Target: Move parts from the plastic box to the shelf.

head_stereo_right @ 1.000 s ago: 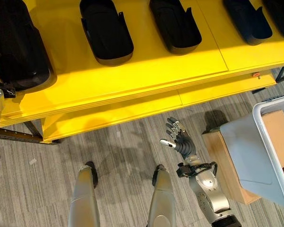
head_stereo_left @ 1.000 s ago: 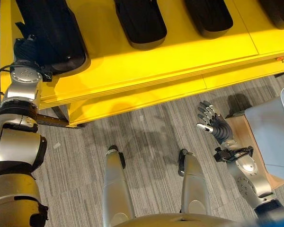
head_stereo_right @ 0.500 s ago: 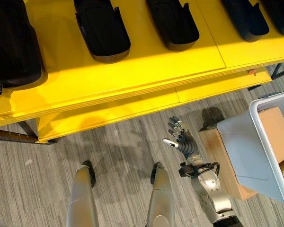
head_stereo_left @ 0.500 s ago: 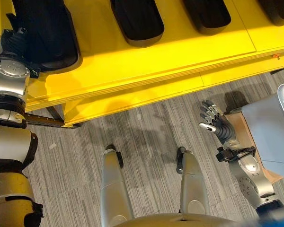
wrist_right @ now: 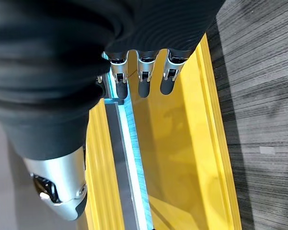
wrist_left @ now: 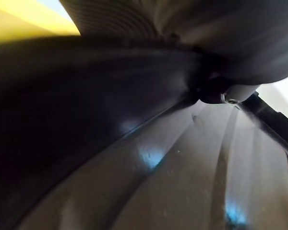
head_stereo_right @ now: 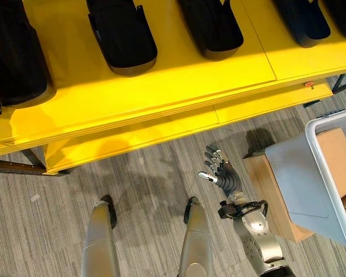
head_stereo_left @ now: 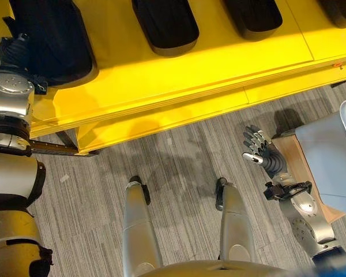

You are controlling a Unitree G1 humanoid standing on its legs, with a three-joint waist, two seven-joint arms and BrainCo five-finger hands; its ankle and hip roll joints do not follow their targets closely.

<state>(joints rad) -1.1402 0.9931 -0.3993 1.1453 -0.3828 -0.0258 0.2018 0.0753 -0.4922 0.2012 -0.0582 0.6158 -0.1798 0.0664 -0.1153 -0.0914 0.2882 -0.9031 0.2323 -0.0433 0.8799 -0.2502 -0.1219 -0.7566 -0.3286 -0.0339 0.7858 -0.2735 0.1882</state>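
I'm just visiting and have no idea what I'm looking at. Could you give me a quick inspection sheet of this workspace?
Surface: bright yellow shelf, with a lower yellow tier beneath.
Job's things: glossy black moulded plastic parts lie in a row on the shelf; pale grey plastic box stands at the robot's right.
Clutter: brown cardboard boxes under and inside the plastic box.
Hands: left hand lies against the leftmost black part, fingers hidden; right hand is open, holding nothing, above the floor.
Cables: black cable at the left wrist.
Surroundings: grey striped carpet floor.
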